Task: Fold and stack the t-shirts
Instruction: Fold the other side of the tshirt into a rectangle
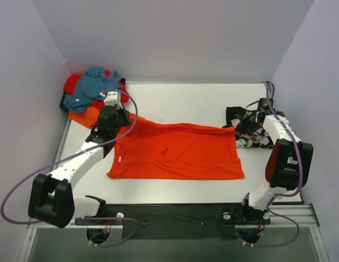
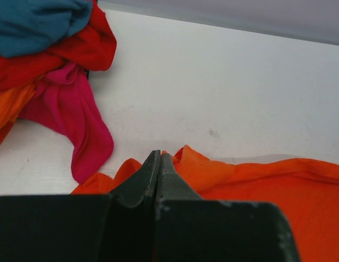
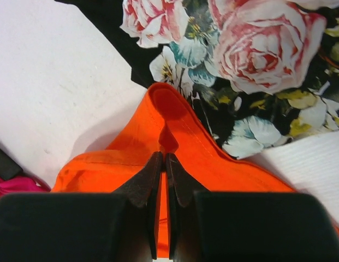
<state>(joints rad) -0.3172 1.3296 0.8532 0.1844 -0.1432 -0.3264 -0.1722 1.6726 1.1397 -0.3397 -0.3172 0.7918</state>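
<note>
A bright orange t-shirt (image 1: 177,152) lies spread across the table's middle. My left gripper (image 1: 116,123) is shut on the orange shirt's far left corner (image 2: 213,169); its fingers (image 2: 150,172) are pressed together with cloth around them. My right gripper (image 1: 241,129) is shut on the shirt's far right corner (image 3: 174,131), orange cloth pinched between the fingers (image 3: 144,177). The black floral t-shirt (image 1: 251,130) lies under and beyond the right gripper, and it fills the top of the right wrist view (image 3: 251,60).
A heap of teal (image 1: 93,84), red and orange shirts sits at the far left corner. In the left wrist view the teal (image 2: 38,22), red (image 2: 76,49) and magenta pink (image 2: 76,114) shirts lie just left of the gripper. Grey walls enclose the table.
</note>
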